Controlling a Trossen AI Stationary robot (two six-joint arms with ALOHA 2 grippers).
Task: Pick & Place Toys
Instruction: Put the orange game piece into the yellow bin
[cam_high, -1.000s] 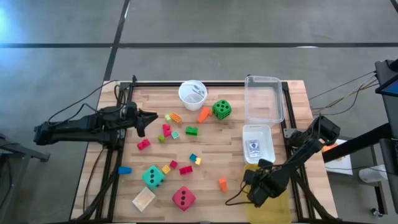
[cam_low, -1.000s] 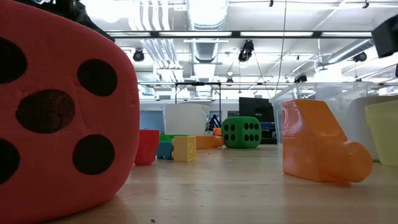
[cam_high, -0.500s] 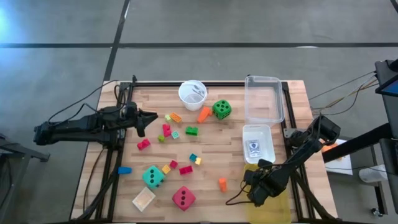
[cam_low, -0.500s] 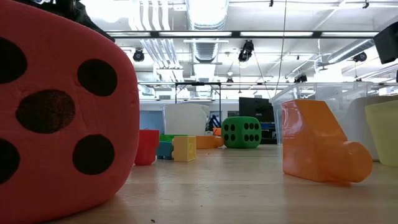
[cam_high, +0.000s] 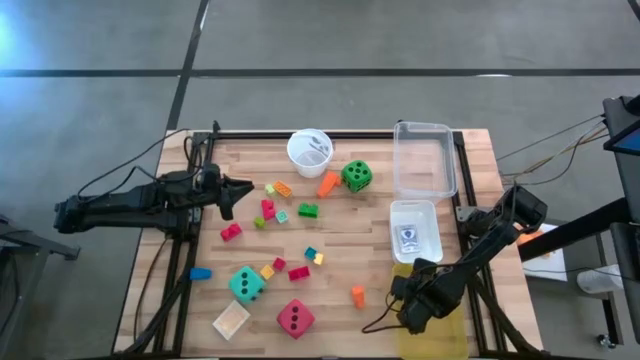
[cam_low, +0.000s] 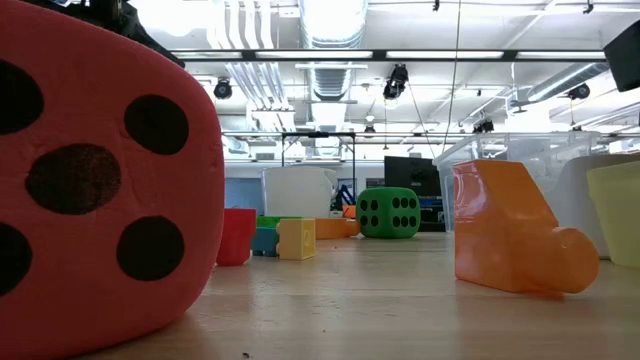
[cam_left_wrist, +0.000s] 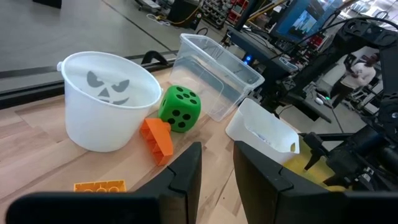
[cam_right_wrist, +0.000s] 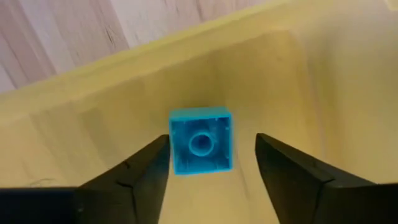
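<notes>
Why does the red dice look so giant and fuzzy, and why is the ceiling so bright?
Low view: the red dice sits right against the camera, so it fills the left side and looks soft, while the green dice farther back looks crisp. Same view: the ceiling lights glare to white. High view: the light is even, with only faint shadows on the table.

A white cup (cam_high: 310, 152) stands at twelve o'clock on the tabletop (cam_high: 350, 235); clear bins (cam_high: 424, 158) sit at two o'clock, a yellow bin (cam_high: 445, 335) at five.
</notes>
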